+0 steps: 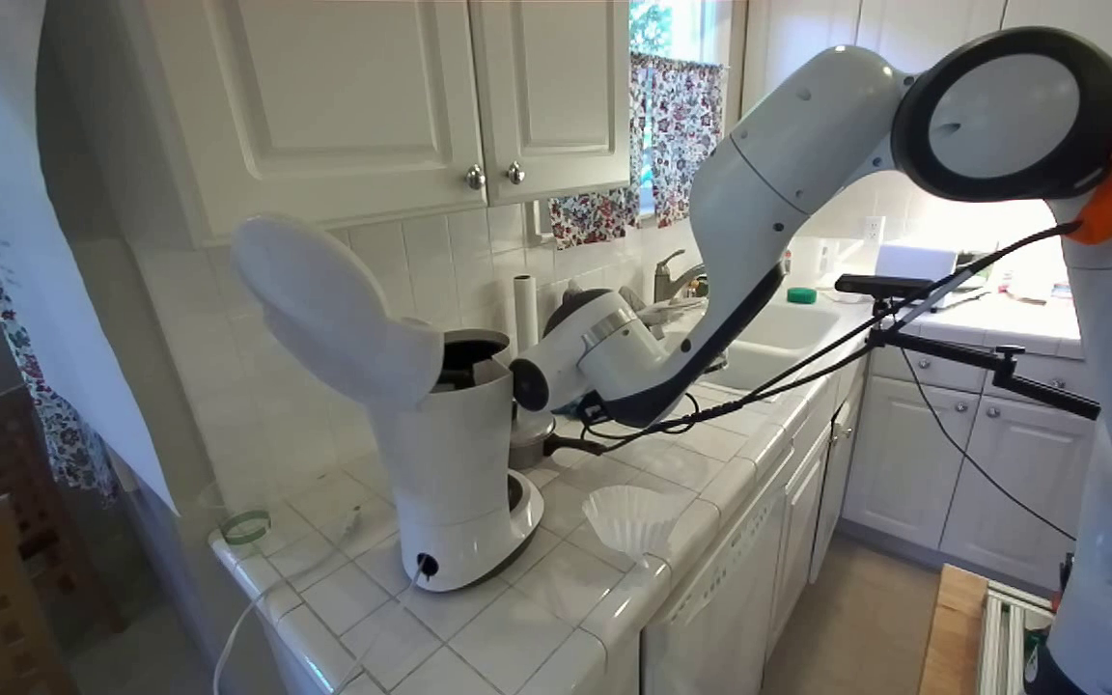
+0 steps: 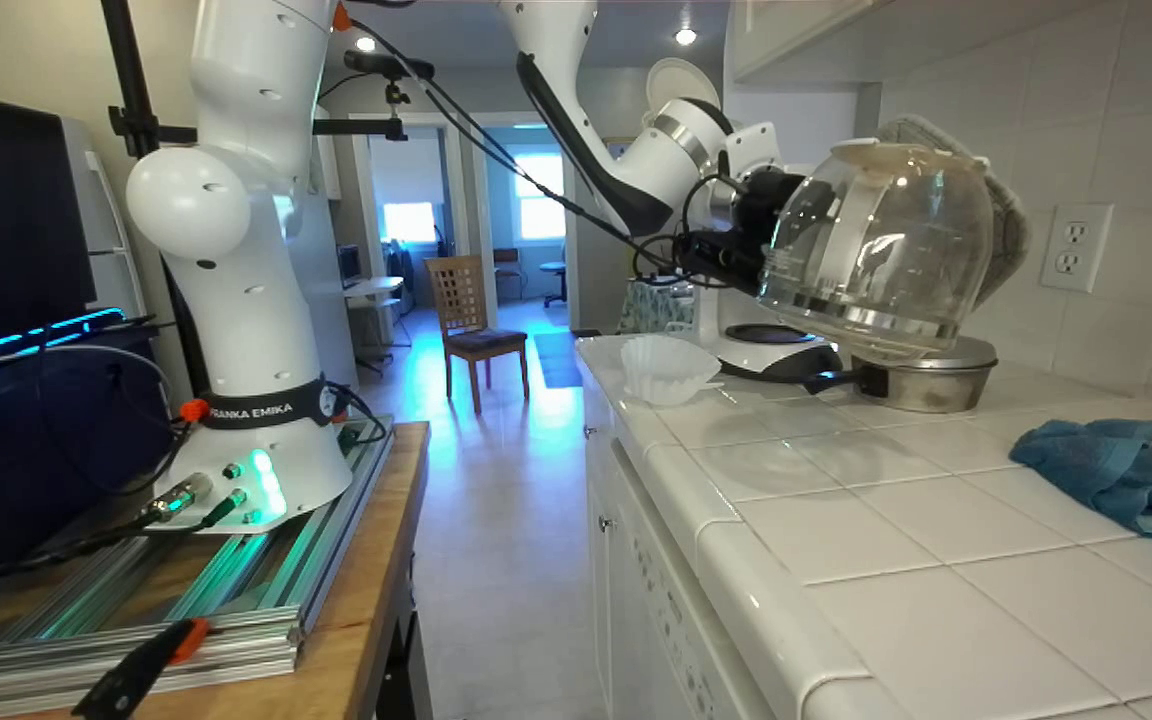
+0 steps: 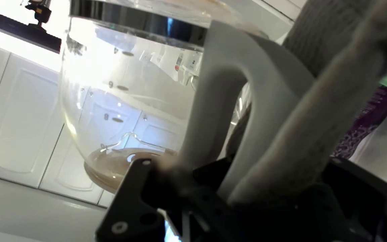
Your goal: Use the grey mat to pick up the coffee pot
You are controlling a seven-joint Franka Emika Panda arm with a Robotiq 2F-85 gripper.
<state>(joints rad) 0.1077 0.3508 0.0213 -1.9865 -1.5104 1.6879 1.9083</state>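
Above the counter (image 2: 896, 530) and apart from it hangs the pot (image 2: 891, 240), its handle (image 3: 274, 87) in the gripper (image 3: 237, 181), which looks closed on it with the mat (image 3: 331, 92) lying along at least 1 side. So the pick-up seems done, with nothing left but to hold on. The pot is clear glass with a pale handle, a shiny band (image 3: 139, 23) and printed marks (image 3: 117, 119), and it tilts slightly

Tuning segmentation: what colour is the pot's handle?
White, greyish in shade; handle shows best in the wrist view.
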